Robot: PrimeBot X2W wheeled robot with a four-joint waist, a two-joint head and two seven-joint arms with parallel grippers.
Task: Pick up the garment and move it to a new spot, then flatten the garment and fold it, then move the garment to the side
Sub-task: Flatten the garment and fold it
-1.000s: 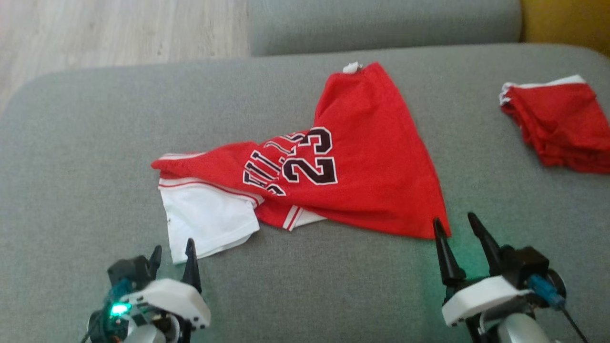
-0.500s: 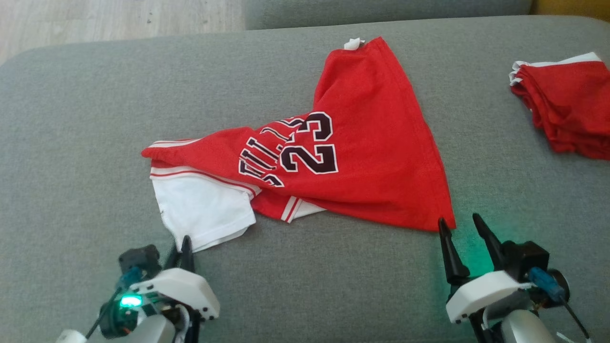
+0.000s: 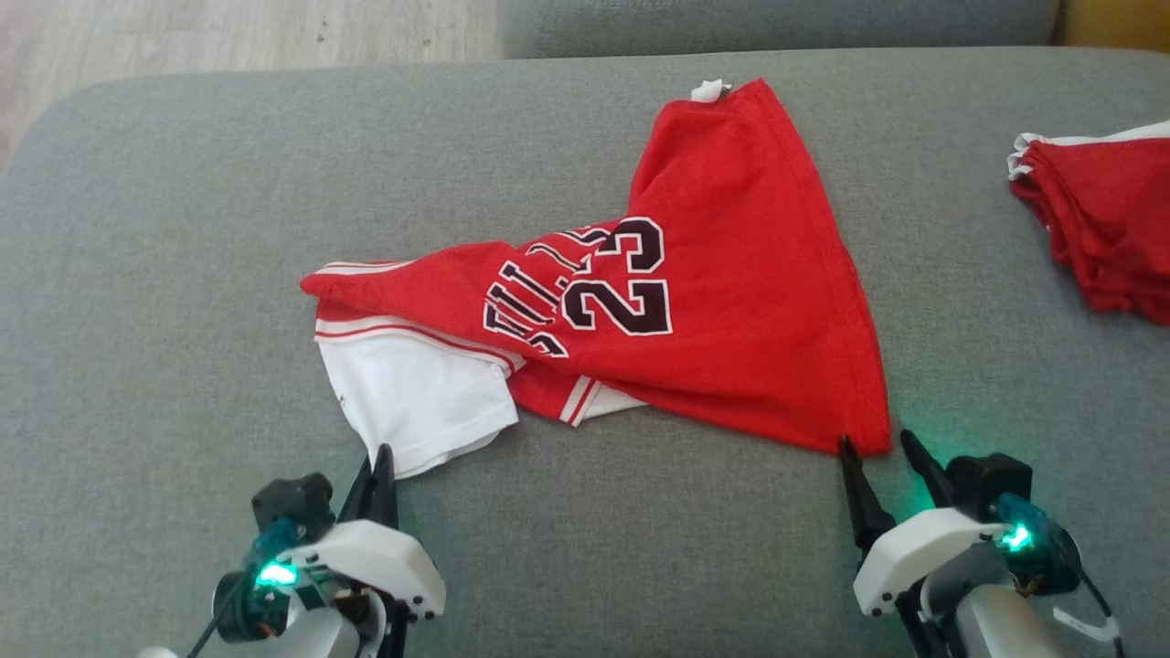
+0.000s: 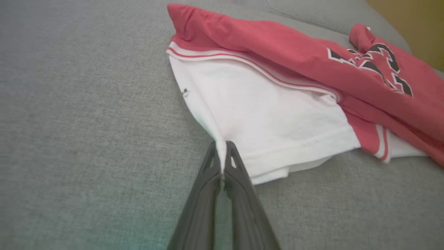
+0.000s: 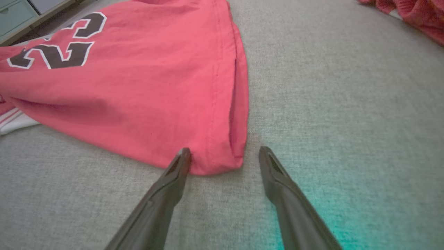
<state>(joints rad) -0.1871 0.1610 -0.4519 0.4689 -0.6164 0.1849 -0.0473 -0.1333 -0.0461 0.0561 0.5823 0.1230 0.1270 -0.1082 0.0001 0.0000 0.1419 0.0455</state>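
Head view. A red jersey, the garment (image 3: 731, 320), lies crumpled on the grey seat cushion (image 3: 183, 228), roughly at its middle. It tapers to a point at the far side, where a small white tag shows. The dark number 23 (image 3: 622, 288), outlined in white, faces up beside partly folded lettering. A white sleeve (image 3: 420, 402) with red trim spreads from under the red cloth on my left side.

My left gripper (image 3: 379, 461) is at the near corner of that sleeve, and my right gripper (image 3: 877, 448) is at the near red hem corner. A second red garment (image 3: 1106, 219), bunched with a white edge, rests on the same cushion, well apart at my far right. Wooden floor (image 3: 228, 37) shows beyond the cushion.

Left wrist view. My left gripper (image 4: 222, 146) has its fingers pressed together on the sleeve's corner (image 4: 270, 118). A ridge of white fabric is pinched between the tips.

Right wrist view. My right gripper (image 5: 225, 152) stands with its fingers spread apart, holding nothing. The rounded hem corner of the garment (image 5: 138, 86) lies between the tips, and one tip is at the cloth's edge. A pale drawer front (image 5: 14, 12) appears at the upper left corner, its contents hidden.
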